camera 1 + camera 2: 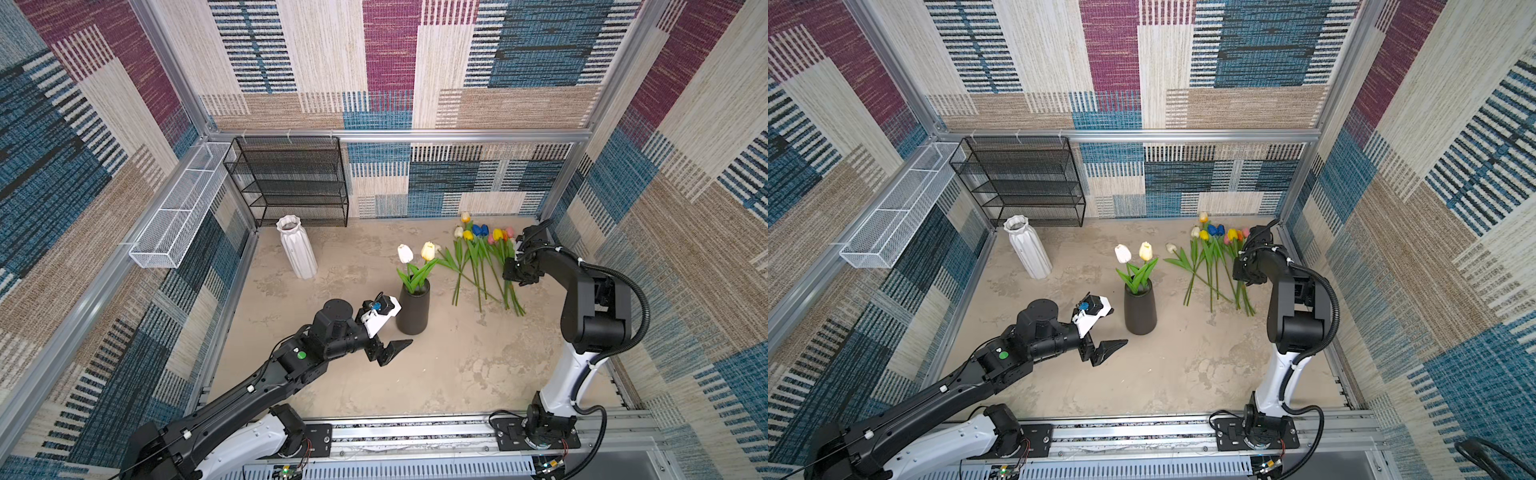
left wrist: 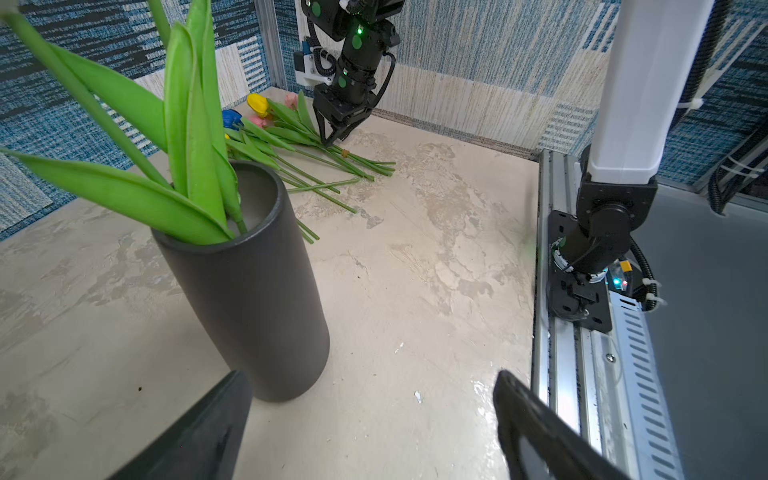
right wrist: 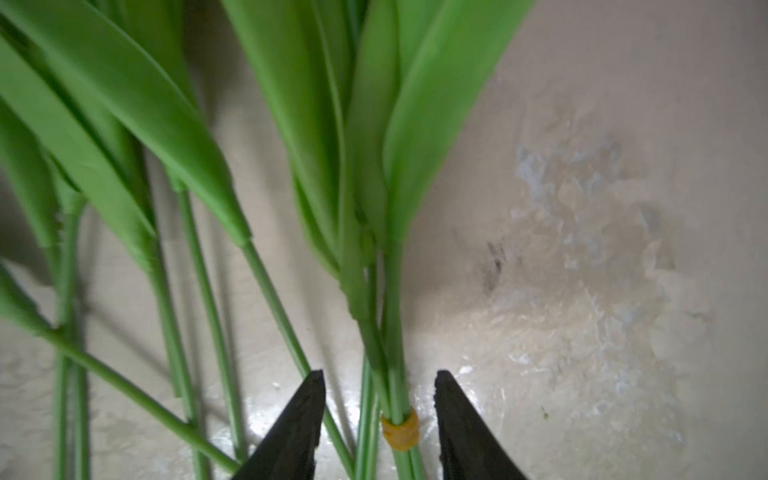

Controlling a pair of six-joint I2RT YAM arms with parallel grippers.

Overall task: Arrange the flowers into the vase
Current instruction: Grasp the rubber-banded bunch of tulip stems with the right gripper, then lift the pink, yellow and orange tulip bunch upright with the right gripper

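Right pincer (image 3: 379,386) is down at the loose flowers (image 1: 482,257), jaws part-open and straddling a tied bundle (image 3: 376,332) of stems. The bundle's yellow band (image 3: 401,430) sits between the jaws with a gap on each side, so nothing is gripped yet. The loose flowers lie flat on the bench (image 1: 436,374) at back right, fanned out, heads toward the back wall and cut ends toward the robot. Long axis runs roughly front-to-back and the jaws sit across it, which is what a clean pinch needs. A neighbouring stem runs close to one jaw in the right wrist view and may get caught too. Dark vase (image 1: 413,316) stands upright mid-bench, well left of the pile, already holding a white tulip (image 1: 405,252) and a cream tulip (image 1: 428,250). Left pincer (image 2: 370,378) is wide open and empty, raised beside the upper part of the vase on the robot's side, not touching it as far as I can tell. Right arm is plainly nearer the pile; the left one is across the vase from it. Judged step: close on the bundle, lift, carry leftward to the vase mouth; the stems need tipping from flat to upright, ends down. White ribbed vase (image 1: 297,249) at back left has no flowers in it and is not involved.
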